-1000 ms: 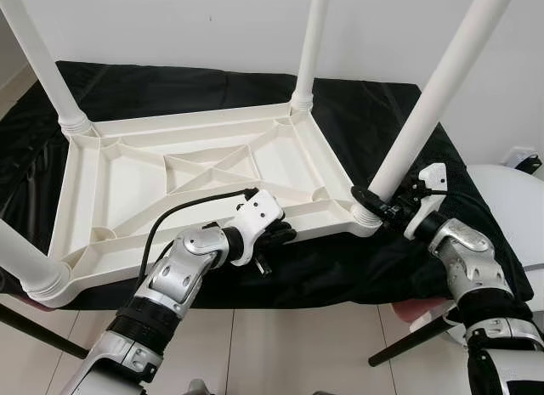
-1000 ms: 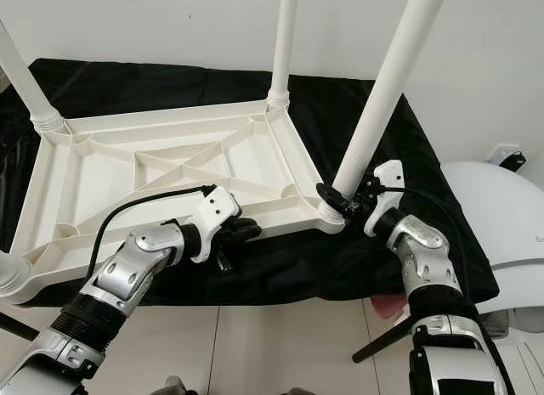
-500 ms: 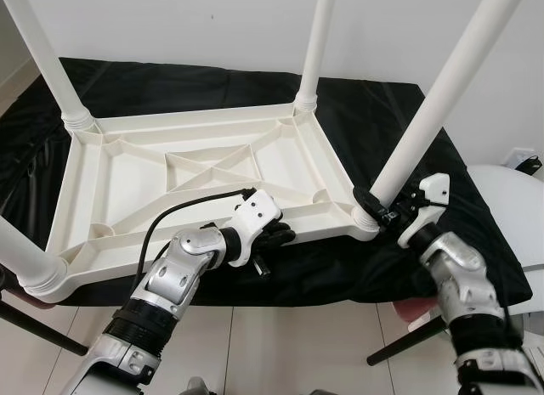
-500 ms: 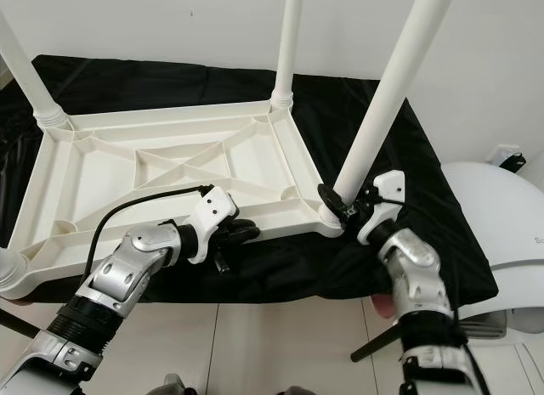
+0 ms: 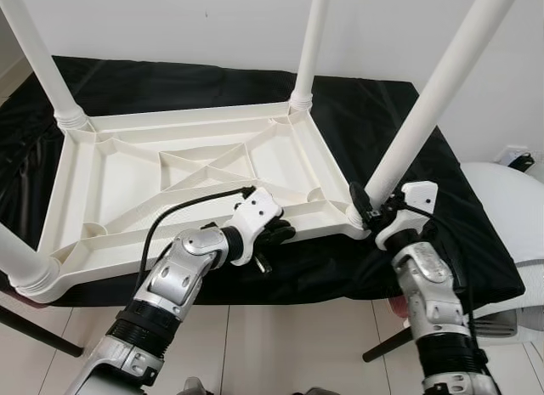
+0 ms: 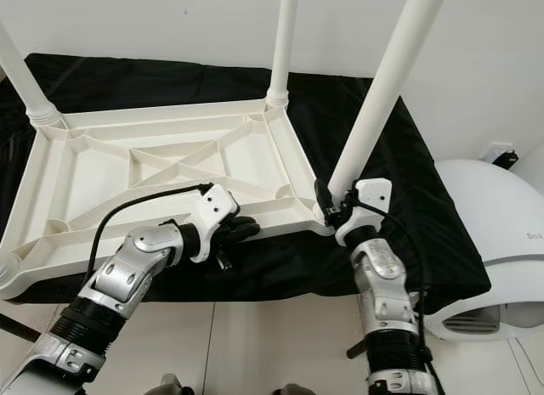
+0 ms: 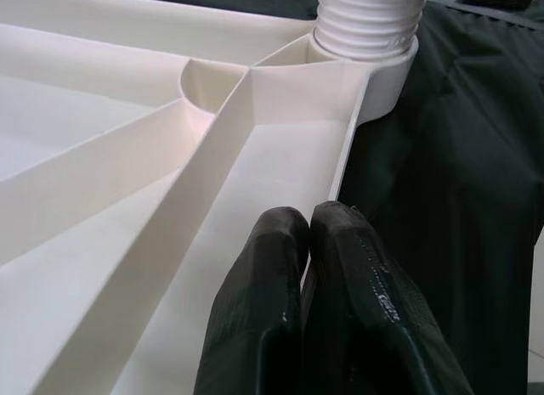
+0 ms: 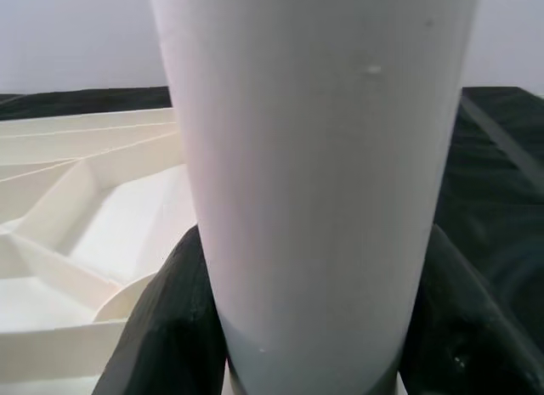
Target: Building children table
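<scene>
A white plastic children's tabletop point(image 5: 127, 170) lies upside down on a black cloth point(image 5: 382, 123). Legs stand up at its back left point(image 5: 38, 59), back right point(image 5: 310, 38), near left point(image 5: 17, 259) and near right point(image 5: 433, 98) corners. My left gripper point(image 5: 276, 234) is shut on the tabletop's near rim, its two fingertips point(image 7: 280, 242) pressed together over the edge. My right gripper point(image 5: 367, 210) is shut on the near right leg just above its threaded base, one finger point(image 8: 170, 327) on each side of the white leg point(image 8: 314, 157).
The cloth-covered surface ends just in front of the tabletop, with tiled floor point(image 5: 280, 344) below. A white rounded appliance point(image 6: 493, 234) stands at the right. A dark bar point(image 5: 34, 327) slants near the floor at the lower left. A white wall runs behind.
My right forearm has swung in from the right to stand nearly under the leg's base, gripper still on the leg. The left gripper stays on the rim. The camera has shifted slightly.
</scene>
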You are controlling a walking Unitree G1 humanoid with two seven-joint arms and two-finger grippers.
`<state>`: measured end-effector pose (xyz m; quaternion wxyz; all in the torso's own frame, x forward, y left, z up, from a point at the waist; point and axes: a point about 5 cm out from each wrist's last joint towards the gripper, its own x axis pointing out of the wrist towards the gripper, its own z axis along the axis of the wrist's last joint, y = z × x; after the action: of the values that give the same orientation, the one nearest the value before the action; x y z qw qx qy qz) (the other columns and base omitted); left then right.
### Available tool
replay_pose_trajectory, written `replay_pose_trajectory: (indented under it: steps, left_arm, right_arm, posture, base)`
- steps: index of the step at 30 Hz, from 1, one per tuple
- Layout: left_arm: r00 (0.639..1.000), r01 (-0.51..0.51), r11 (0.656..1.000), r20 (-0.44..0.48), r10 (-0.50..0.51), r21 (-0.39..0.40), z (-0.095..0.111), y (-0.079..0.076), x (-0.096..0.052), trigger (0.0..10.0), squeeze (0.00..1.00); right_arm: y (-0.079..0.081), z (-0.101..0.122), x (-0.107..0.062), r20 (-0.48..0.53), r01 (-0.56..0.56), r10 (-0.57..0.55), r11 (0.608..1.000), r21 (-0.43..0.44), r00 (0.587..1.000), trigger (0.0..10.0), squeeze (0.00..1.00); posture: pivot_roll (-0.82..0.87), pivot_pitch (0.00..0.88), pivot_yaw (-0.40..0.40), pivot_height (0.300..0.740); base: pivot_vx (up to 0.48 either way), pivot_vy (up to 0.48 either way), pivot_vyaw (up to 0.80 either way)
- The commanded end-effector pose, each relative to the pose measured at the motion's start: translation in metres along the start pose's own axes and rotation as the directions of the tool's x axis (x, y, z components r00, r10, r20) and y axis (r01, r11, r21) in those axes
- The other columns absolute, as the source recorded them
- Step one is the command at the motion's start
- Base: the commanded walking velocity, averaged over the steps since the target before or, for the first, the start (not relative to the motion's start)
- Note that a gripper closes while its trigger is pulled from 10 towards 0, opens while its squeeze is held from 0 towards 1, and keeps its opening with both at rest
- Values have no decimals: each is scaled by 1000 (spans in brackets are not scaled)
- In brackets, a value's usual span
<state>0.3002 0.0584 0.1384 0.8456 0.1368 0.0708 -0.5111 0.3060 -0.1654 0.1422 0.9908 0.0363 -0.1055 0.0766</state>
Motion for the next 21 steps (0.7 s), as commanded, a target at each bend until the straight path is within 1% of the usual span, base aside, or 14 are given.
replay_pose_trajectory:
  steps: [1,2,3,4,6,7,8,9,16,21]
  left_arm:
    - [999,46,999,-14,-47,-17,-3,-11,6,10000,0]
    - [999,47,999,-13,-48,-18,-3,-11,6,10000,0]
    - [999,48,999,-13,-48,-17,-3,-12,6,10000,0]
    - [999,48,999,-13,-48,-17,-3,-12,6,10000,0]
    - [999,49,999,-12,-49,-17,-2,-12,6,10000,0]
    - [999,49,999,-12,-49,-17,-2,-12,6,10000,0]
    - [999,51,999,-11,-51,-18,-2,-13,7,10000,0]
    - [999,52,999,-11,-52,-18,-2,-14,7,10000,0]
    - [998,63,998,-20,-63,-12,-4,-16,6,10000,0]
    - [996,74,997,-40,-74,-9,-7,-19,5,10000,0]
  right_arm:
    - [21,3,4,24,-34,34,999,33,999,10000,0]
    - [23,2,4,20,-21,20,999,42,1000,10000,0]
    - [26,-1,5,8,15,-15,999,45,1000,10000,0]
    - [26,-1,5,8,15,-15,999,45,1000,10000,0]
    - [29,-7,7,-15,62,-61,997,46,998,10000,0]
    - [29,-7,7,-15,62,-61,997,46,998,10000,0]
    - [37,-12,13,-29,112,-110,991,67,993,10000,0]
    - [40,-13,14,-31,128,-126,989,72,992,10000,0]
    - [43,-12,14,-40,136,-133,989,65,990,10000,0]
    - [39,-10,13,-34,138,-136,990,41,990,10000,0]
  posture:
    - [-39,56,-65,740]
    - [-39,56,-65,740]
    - [-36,58,-67,740]
    - [-36,58,-67,740]
    - [-36,57,-66,740]
    - [-36,57,-66,740]
    - [-30,58,-67,740]
    - [-28,59,-68,740]
    - [-24,61,-71,740]
    - [-28,59,-69,740]
  base:
    - [0,0,0]
    - [0,0,0]
    - [0,0,0]
    - [0,0,0]
    - [0,0,0]
    - [0,0,0]
    - [0,0,0]
    - [0,0,0]
    - [0,0,0]
    - [0,0,0]
